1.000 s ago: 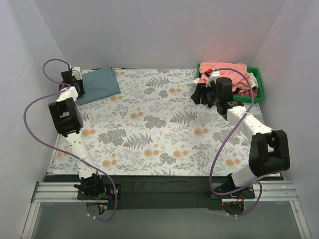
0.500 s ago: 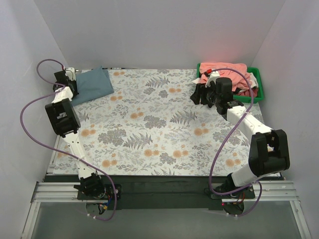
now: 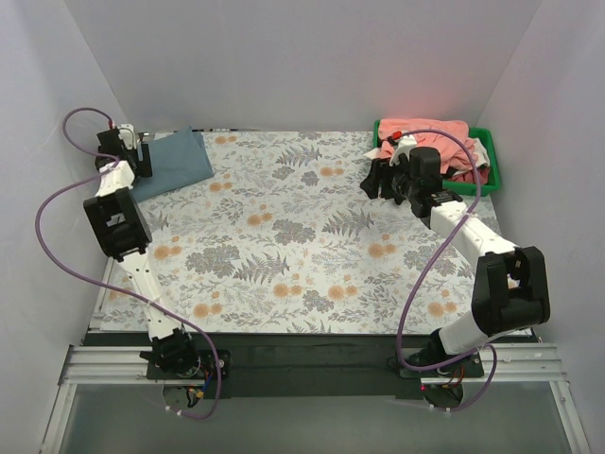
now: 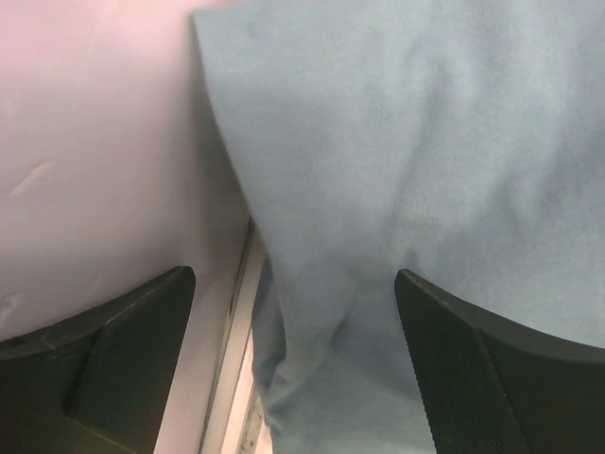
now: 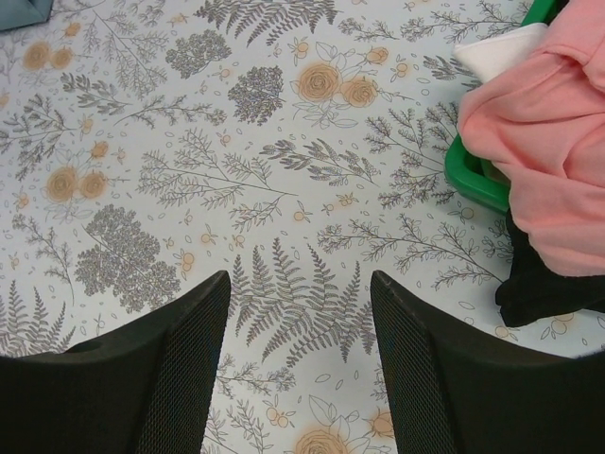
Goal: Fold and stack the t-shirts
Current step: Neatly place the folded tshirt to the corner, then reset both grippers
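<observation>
A folded grey-blue t-shirt [image 3: 175,159] lies flat in the table's far left corner. My left gripper [image 3: 126,153] hovers at its left edge, against the side wall. In the left wrist view that gripper [image 4: 295,312] is open, both fingers wide apart over the grey-blue t-shirt [image 4: 397,161], gripping nothing. More t-shirts sit heaped in a green bin [image 3: 492,161] at the far right, with a salmon-pink one [image 3: 425,130] on top. My right gripper [image 3: 378,180] hangs open just left of the bin. In the right wrist view, the right gripper [image 5: 301,312] holds nothing above the floral cover.
The right wrist view shows the green bin's corner [image 5: 475,180], the pink t-shirt [image 5: 539,142] spilling over it, a white piece [image 5: 496,52] and a black piece [image 5: 539,284] hanging onto the cover. The left side wall [image 4: 104,161] stands close beside my left fingers.
My left gripper slid the folded grey-blue t-shirt further into the far left corner, then opened and let it go. The right arm has hardly moved.
</observation>
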Action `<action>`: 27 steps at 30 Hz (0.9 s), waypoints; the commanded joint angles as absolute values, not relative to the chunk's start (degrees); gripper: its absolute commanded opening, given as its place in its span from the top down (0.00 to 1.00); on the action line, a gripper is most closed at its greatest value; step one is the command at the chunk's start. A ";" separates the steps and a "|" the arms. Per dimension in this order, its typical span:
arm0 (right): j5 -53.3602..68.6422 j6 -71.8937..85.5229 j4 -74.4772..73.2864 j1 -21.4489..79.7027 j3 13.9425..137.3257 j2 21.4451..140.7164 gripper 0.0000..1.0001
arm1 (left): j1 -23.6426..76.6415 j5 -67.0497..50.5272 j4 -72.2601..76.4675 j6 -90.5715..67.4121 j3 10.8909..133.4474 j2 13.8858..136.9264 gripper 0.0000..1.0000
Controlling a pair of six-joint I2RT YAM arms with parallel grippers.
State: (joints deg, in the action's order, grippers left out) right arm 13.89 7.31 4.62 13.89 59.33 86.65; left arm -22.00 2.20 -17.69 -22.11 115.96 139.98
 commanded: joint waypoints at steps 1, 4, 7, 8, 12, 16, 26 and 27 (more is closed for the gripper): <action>14.68 7.29 7.29 13.71 59.59 83.67 0.32 | -20.84 2.90 -18.90 -22.76 116.73 133.43 0.13; 15.29 7.21 7.29 13.71 59.07 82.88 0.32 | -18.03 3.51 -18.90 -21.97 115.23 129.91 0.12; 15.73 7.21 7.47 13.71 58.54 82.00 0.32 | -14.60 7.36 -18.28 -23.11 114.26 127.01 0.11; 15.82 7.21 7.56 13.71 58.45 81.65 0.32 | -13.11 8.86 -18.02 -23.81 114.00 125.61 0.11; 16.26 7.21 7.82 13.71 57.48 80.16 0.32 | -10.29 16.60 -16.62 -29.96 111.02 119.82 0.10; 16.43 7.29 8.52 13.71 56.52 79.19 0.32 | -6.42 18.98 -11.79 -37.15 99.17 109.27 0.10; 14.94 6.94 12.12 13.71 54.50 77.52 0.32 | 17.02 20.57 7.99 -51.23 56.36 81.50 0.16; 14.77 6.94 12.30 13.71 54.14 77.52 0.32 | 18.27 18.30 8.35 -53.24 54.68 80.69 0.16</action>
State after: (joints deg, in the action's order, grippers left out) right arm 15.22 7.29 7.90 13.89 55.02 79.37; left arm 15.44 18.83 3.20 -46.72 59.72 83.46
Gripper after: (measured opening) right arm 0.677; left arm 0.839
